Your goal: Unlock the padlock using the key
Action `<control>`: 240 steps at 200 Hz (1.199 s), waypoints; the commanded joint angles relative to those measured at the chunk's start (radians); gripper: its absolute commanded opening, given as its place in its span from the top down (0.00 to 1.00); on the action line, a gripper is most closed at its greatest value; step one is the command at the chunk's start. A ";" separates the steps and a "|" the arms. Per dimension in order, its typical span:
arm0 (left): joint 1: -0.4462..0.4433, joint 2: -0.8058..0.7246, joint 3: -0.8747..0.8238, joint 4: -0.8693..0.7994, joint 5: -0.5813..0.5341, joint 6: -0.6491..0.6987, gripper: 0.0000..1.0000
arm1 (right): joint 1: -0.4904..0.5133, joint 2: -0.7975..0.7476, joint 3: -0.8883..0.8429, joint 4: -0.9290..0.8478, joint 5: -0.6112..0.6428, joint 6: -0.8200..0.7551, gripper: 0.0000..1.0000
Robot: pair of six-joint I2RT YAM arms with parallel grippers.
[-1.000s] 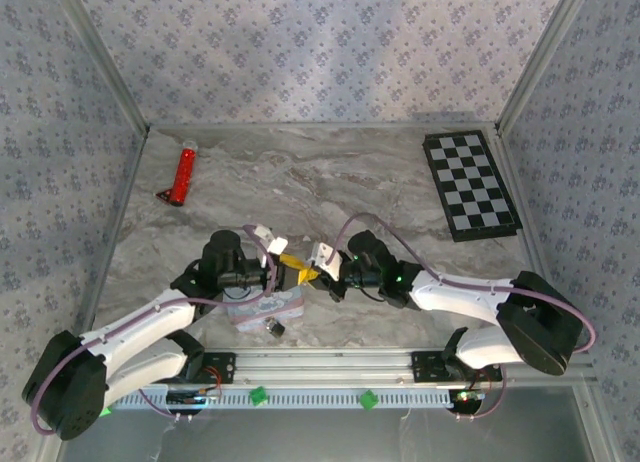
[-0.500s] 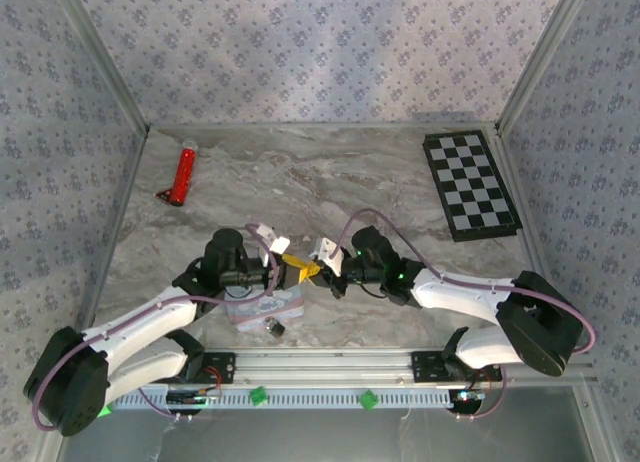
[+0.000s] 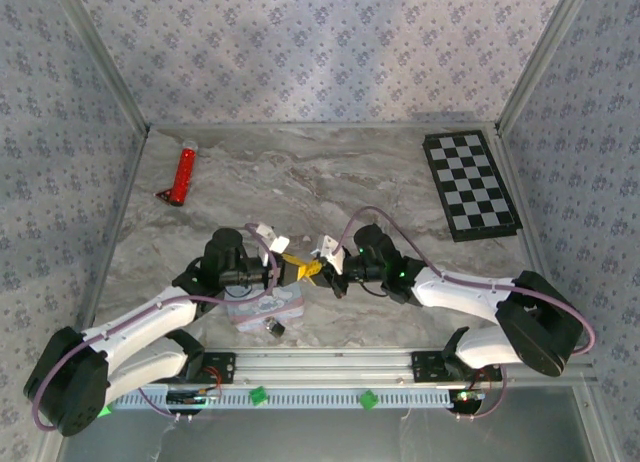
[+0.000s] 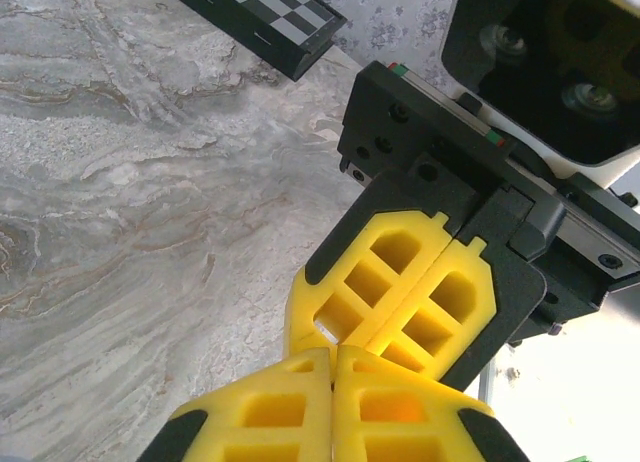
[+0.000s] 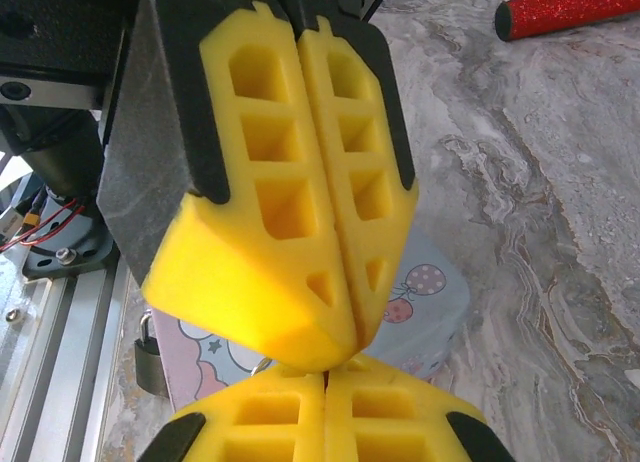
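Note:
Both grippers meet tip to tip just above the pastel cartoon tin [image 3: 262, 309]. My left gripper [image 3: 291, 264] is shut, and so is my right gripper [image 3: 311, 270]. In the left wrist view a silvery sliver of the key [image 4: 325, 332] shows where the left gripper [image 4: 335, 354] touches the right one's yellow fingers [image 4: 390, 282]. In the right wrist view its thin ring [image 5: 259, 364] peeks out at the right gripper [image 5: 325, 378]. The small black padlock [image 3: 272, 328] lies at the tin's near edge, and its dark body [image 5: 150, 364] shows beside the tin [image 5: 432, 300].
A red tube [image 3: 183, 175] lies at the far left of the marble table. A folded chessboard [image 3: 470, 185] sits at the far right. The metal rail [image 3: 330, 363] runs along the near edge, close in front of the tin and padlock.
My left gripper's jaws have closed at the right gripper's tips. The right gripper has stayed in place. The tin and padlock have not moved.

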State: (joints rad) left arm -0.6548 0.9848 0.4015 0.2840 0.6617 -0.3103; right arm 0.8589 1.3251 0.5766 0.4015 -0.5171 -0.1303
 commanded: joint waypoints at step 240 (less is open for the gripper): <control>0.007 0.200 0.083 0.388 -0.462 -0.608 1.00 | -0.230 0.068 -0.107 0.467 0.151 0.969 0.65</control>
State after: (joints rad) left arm -0.6544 1.1561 0.4259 0.5579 0.2691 -0.7364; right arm 0.6594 1.3754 0.4175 0.8322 -0.4061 0.4728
